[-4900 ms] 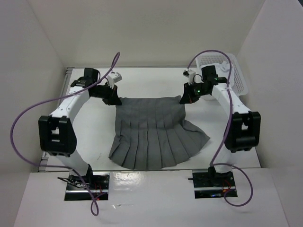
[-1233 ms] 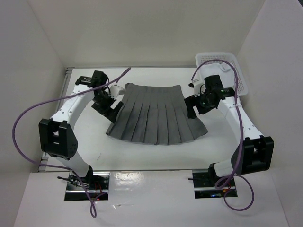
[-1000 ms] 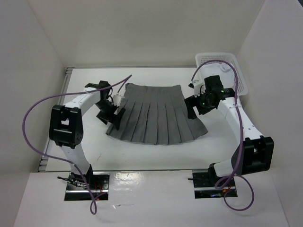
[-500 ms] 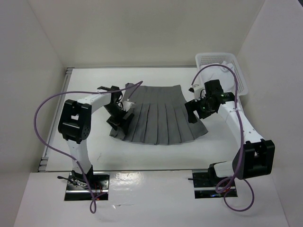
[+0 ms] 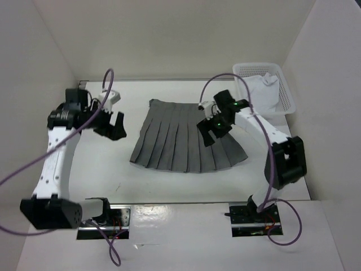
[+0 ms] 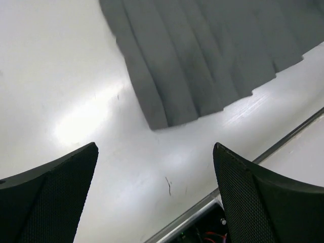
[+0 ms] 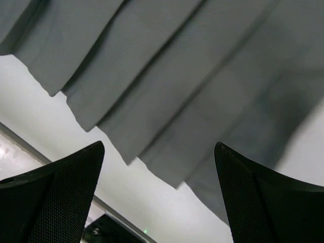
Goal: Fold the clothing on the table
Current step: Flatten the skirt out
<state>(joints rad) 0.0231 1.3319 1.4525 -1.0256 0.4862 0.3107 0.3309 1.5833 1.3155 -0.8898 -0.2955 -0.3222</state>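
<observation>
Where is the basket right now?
In the top view, the basket sits in the table's far right corner, right of the skirt, holding a white cloth.

No readable text or labels anywhere.

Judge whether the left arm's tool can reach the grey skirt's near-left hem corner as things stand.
Probably yes. The left tool hangs open just left of the pleated skirt, only bare table between it and that corner; the right tool is over the skirt's other side.
</observation>
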